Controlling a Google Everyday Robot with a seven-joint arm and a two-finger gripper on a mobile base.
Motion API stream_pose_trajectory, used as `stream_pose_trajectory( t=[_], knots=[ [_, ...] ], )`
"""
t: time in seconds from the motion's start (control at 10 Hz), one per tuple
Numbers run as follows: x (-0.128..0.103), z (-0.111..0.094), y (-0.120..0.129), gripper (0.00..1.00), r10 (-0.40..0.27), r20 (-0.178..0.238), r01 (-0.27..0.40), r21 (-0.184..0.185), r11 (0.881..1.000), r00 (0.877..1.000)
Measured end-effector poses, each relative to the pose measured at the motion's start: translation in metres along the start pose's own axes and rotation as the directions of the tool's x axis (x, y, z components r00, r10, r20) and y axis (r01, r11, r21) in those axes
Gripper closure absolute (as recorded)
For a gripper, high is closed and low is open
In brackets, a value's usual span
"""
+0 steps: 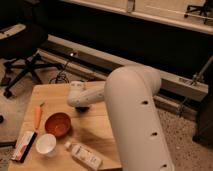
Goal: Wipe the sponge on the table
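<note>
The table is a light-wood top made of planks. My gripper points down at the middle of it, at the end of the thick white arm that comes in from the right. Only a small dark-blue edge of the sponge shows, right under the gripper and against the wood. The wrist hides the rest of the sponge. The gripper is just above and right of the red bowl.
An orange carrot lies left of the bowl. A white cup, a flat packet and a lying bottle sit along the front. An office chair stands beyond the table's far left corner.
</note>
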Motion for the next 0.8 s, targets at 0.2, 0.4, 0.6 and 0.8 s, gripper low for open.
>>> stream_pose_trajectory(
  t=[0.2,0.4,0.6,0.8],
  knots=[
    [0.025,0.009,-0.027,0.49,-0.002,-0.021,0.003,0.011,1.000,1.000],
    [0.049,0.026,-0.040,0.49,0.008,-0.035,-0.008,-0.001,1.000,0.999],
    [0.079,0.040,-0.035,0.49,0.041,-0.051,-0.043,-0.026,0.999,0.998],
    [0.118,0.050,-0.010,0.49,0.106,-0.071,-0.110,-0.058,0.992,0.992]
  ],
)
